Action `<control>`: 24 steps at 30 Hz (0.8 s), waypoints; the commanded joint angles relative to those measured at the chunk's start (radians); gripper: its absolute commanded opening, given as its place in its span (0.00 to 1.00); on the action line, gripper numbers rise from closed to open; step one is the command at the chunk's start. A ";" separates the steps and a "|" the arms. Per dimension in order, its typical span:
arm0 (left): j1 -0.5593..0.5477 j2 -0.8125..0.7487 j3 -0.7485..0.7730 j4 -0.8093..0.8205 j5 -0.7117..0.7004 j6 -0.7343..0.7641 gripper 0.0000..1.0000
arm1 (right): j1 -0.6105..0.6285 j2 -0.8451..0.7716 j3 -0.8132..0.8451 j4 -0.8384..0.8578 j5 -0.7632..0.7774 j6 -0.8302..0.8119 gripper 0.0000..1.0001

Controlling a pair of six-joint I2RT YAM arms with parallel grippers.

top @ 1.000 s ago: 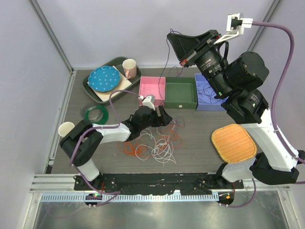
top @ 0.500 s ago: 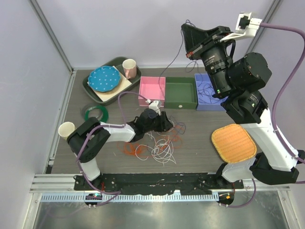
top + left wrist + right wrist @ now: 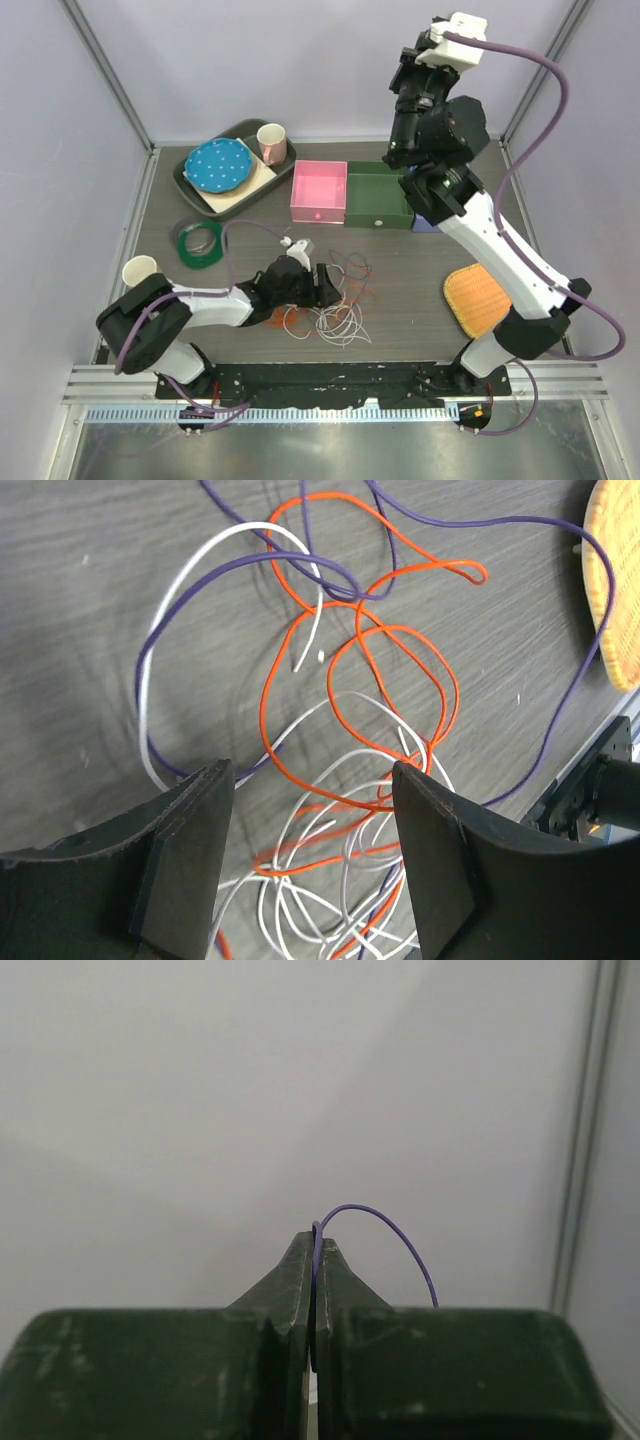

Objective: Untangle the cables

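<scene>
step: draw one cable free | right gripper (image 3: pixel 314 1260): pinched shut on purple cable (image 3: pixel 390 1228), high above table (image 3: pixel 420 300) | left gripper (image 3: pixel 308 790): jaws apart, empty, over tangle (image 3: pixel 335 315) | advice: pin red-orange loop (image 3: pixel 264 705), lift slowly so the pile stays put

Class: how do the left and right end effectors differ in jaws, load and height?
The left end effector stands open; the right end effector is shut. The left holds nothing; the right pinches a purple cable. The left sits low over the tangled cables; the right is up high. Both are dark and two-fingered.
</scene>
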 commanded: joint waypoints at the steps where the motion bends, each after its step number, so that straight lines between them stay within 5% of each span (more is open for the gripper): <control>1: -0.011 -0.159 -0.027 -0.140 -0.018 -0.018 0.69 | -0.104 0.056 0.049 0.091 0.071 -0.121 0.01; 6: -0.020 -0.390 0.006 -0.339 -0.097 0.016 0.82 | -0.290 0.084 0.054 -0.078 0.009 0.095 0.01; 9: -0.021 -0.539 0.029 -0.464 -0.207 0.030 1.00 | -0.353 0.084 0.048 -0.173 -0.082 0.242 0.01; 15: -0.021 -0.753 0.067 -0.707 -0.406 0.018 1.00 | -0.442 0.092 0.012 -0.186 -0.153 0.295 0.01; 24: -0.018 -0.846 0.081 -0.893 -0.592 -0.047 1.00 | -0.537 0.100 -0.070 -0.216 -0.210 0.376 0.01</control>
